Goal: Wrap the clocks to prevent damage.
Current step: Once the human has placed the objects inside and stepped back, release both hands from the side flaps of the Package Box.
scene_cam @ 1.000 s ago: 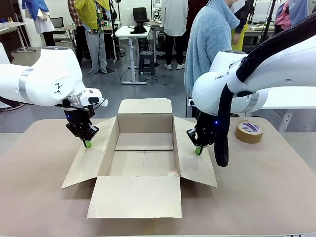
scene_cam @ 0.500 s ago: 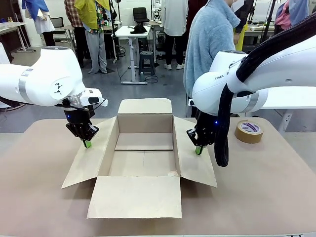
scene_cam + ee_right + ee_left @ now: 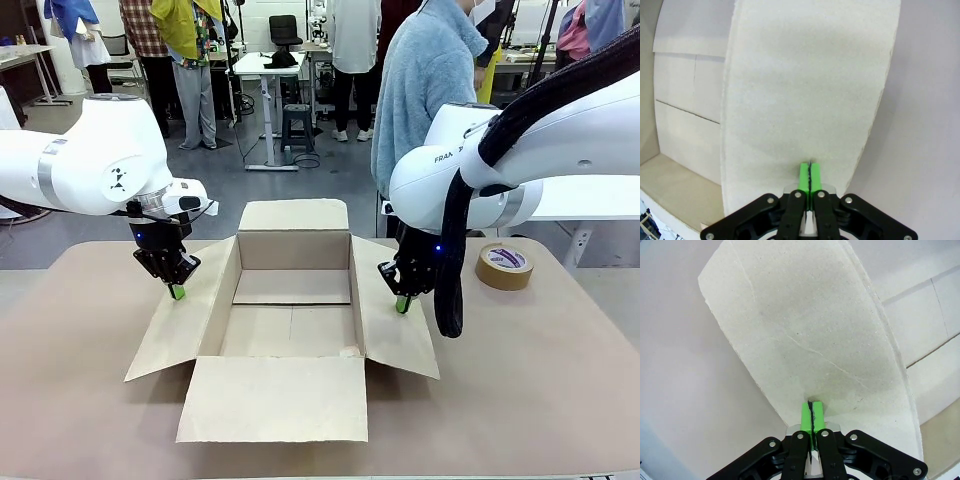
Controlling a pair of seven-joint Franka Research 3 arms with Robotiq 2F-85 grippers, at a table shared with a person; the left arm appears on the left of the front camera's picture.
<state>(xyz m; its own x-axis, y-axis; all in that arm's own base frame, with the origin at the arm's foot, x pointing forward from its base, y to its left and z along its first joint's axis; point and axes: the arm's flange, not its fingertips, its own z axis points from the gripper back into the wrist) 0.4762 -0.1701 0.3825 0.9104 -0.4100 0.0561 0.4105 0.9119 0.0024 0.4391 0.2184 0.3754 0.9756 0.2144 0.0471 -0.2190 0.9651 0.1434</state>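
A cardboard box (image 3: 293, 250) stands open in the middle of the table (image 3: 540, 390), its four flaps folded outward; the far flap (image 3: 293, 214) stands up behind the back wall, the near flap (image 3: 275, 398) lies flat toward the robot, and the left flap (image 3: 185, 325) and right flap (image 3: 398, 340) slope down and away on either side; the bare cardboard floor of the box shows inside. The left pincer (image 3: 177, 292) points down at the upper part of the left flap, clenched with nothing between its green pads; in the left wrist view the left pincer (image 3: 811, 407) has its two pads pressed together with only a thin dark line between them, the tips seeming to touch the pale flap (image 3: 810, 335), with bare table (image 3: 680, 370) beside it. The right pincer (image 3: 401, 304) points down at the upper part of the right flap, near its outer edge, likewise clenched and holding nothing; in the right wrist view the right pincer (image 3: 810, 170) shows its pads shut flat against each other, the tips at the surface of the flap (image 3: 805, 85), with the box interior (image 3: 680, 110) off to one side. A brown tape roll (image 3: 504, 266) lies flat on the table to the right of the box, well apart from it. A person in a light blue fleece (image 3: 425, 90) stands at the far side of the table, behind the right arm.
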